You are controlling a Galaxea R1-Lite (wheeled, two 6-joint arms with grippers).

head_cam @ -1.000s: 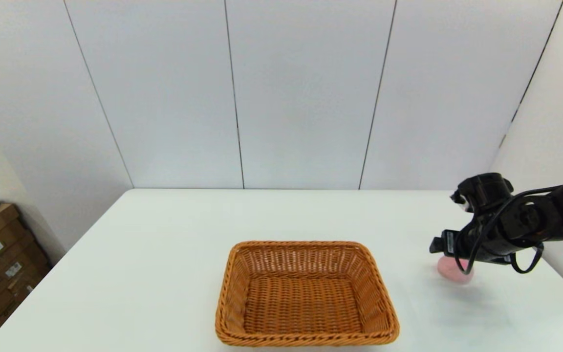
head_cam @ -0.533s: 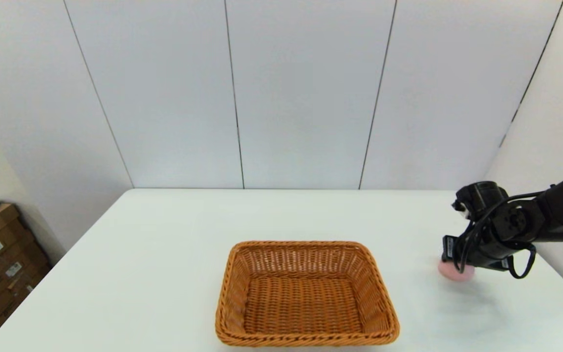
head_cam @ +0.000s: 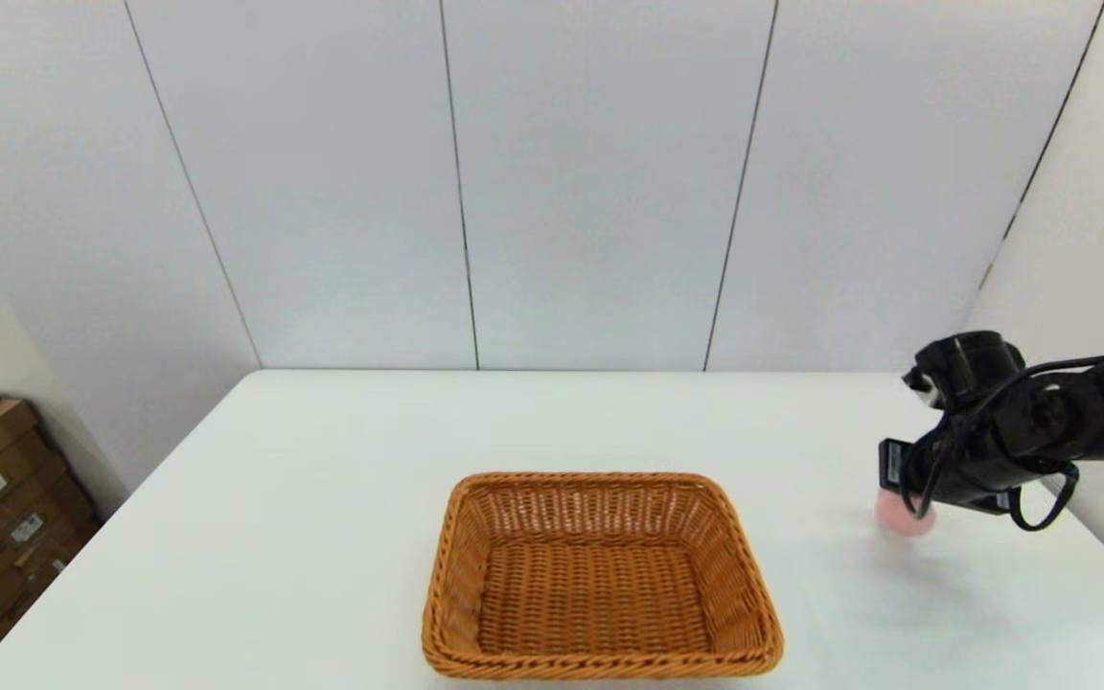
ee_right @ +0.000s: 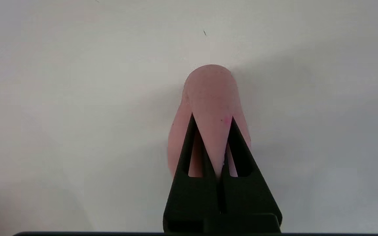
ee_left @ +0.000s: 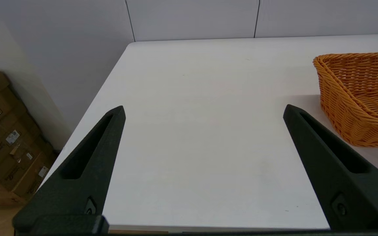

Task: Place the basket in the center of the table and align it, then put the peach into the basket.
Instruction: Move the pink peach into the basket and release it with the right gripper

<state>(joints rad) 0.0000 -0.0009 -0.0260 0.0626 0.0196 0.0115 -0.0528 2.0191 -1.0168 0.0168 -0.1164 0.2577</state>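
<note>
Head view gives you one table (head_cam: 322, 498), one basket (head_cam: 600, 575) and one peach (head_cam: 902, 516), with two arms to count, only one of them showing here. The white table is the largest thing and carries everything else. On it, toward the near edge and about midway across, you see the single woven basket sitting flat, its long sides running across the table; nothing lies inside it, only its own woven floor. Well apart from the basket, on the robot's right side of the table, you find the right gripper (head_cam: 907, 503) with the pale pink peach under it. In the right wrist view the two black fingers (ee_right: 189, 147) are pinched nearly together on the peach (ee_right: 210, 95), which bulges out past their tips; whether the fruit touches the table you cannot tell. The left gripper (ee_left: 203, 109) is held back at the table's near edge, spread wide with nothing between its fingers.
</note>
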